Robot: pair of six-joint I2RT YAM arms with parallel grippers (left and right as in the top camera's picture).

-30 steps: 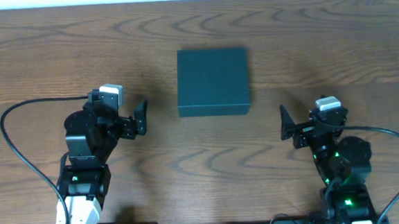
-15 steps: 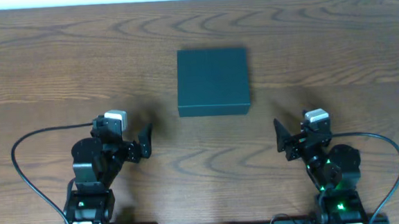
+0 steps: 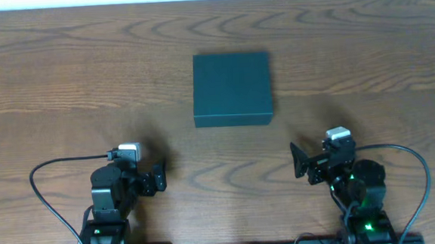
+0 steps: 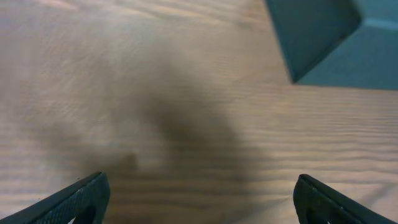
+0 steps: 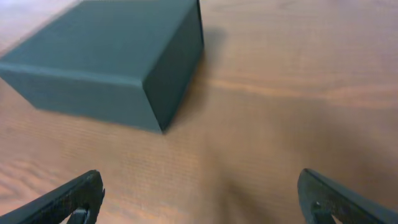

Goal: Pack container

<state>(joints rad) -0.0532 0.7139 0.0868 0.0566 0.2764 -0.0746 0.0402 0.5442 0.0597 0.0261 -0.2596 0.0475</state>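
The dark teal-green matte rectangular container (image 3: pixel 232 87) is seen whole only from overhead, lid closed, lying flat at the middle of the brown wood-grain desk (image 3: pixel 48 72). In the left wrist view only one corner of it is caught at upper right, and in the right wrist view its top and two side walls are shown at upper left. The left gripper (image 3: pixel 159 178) and right gripper (image 3: pixel 297 161) are recorded with fingers spread wide apart near the desk's front edge, the container lying well apart from both, ahead and between them.
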